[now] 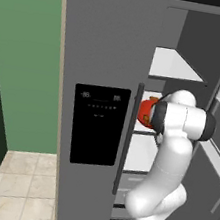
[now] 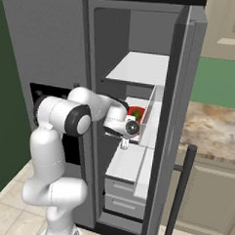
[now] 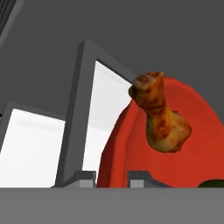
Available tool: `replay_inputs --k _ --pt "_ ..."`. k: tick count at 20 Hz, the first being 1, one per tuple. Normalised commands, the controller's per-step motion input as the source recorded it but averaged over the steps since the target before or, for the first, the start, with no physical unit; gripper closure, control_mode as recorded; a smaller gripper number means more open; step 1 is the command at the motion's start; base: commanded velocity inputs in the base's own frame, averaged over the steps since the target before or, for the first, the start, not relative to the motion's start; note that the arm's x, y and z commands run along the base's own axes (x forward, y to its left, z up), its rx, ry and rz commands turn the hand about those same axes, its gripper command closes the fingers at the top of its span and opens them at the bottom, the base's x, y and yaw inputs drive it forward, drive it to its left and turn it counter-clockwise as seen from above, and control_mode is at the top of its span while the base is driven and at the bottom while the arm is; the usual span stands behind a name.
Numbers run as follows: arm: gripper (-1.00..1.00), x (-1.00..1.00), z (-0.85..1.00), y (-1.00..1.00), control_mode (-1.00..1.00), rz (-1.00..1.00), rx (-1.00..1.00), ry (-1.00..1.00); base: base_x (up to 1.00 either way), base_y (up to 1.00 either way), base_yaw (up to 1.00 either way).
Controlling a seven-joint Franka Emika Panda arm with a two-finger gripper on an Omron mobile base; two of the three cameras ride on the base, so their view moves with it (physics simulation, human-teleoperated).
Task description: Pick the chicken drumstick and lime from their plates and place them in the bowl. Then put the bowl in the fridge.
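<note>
Inside the open right-hand compartment of the fridge we see our gripper clenched on the near rim of the red bowl, its two dark fingertips pinching the red wall between them. The chicken drumstick lies in the bowl, thin end up toward 11 o'clock in the hand view, thick end down, and a dark-green sliver of the lime peeks in at 4 o'clock. From the left base view the bowl sits just beyond the shut left door's long vertical handle, with the black dispenser panel at 9 o'clock from it; our own forearm covers most of the bowl. From the right base view the bowl rests at the level of the middle white shelf, an upper shelf overhead at 12 o'clock and two grey drawers below at 6 o'clock. At 3 o'clock the swung-out right door and its clear bin hem the wrist closely; room stays open above the bowl.
</note>
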Motion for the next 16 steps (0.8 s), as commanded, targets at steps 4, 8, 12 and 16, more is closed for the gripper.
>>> replay_inputs --k 4,8,12,16 --pt "1.00 0.24 -0.07 -0.11 -1.00 0.00 0.00 0.00 0.00 0.00 0.00" --pt "1.00 0.24 0.00 0.00 -1.00 0.00 0.00 0.00 0.00 0.00 0.00" --pt "1.00 0.23 0.00 0.00 -1.00 0.00 0.00 0.00 0.00 0.00 0.00" --pt "1.00 0.23 0.00 0.00 -1.00 0.00 0.00 0.00 0.00 0.00 0.00"
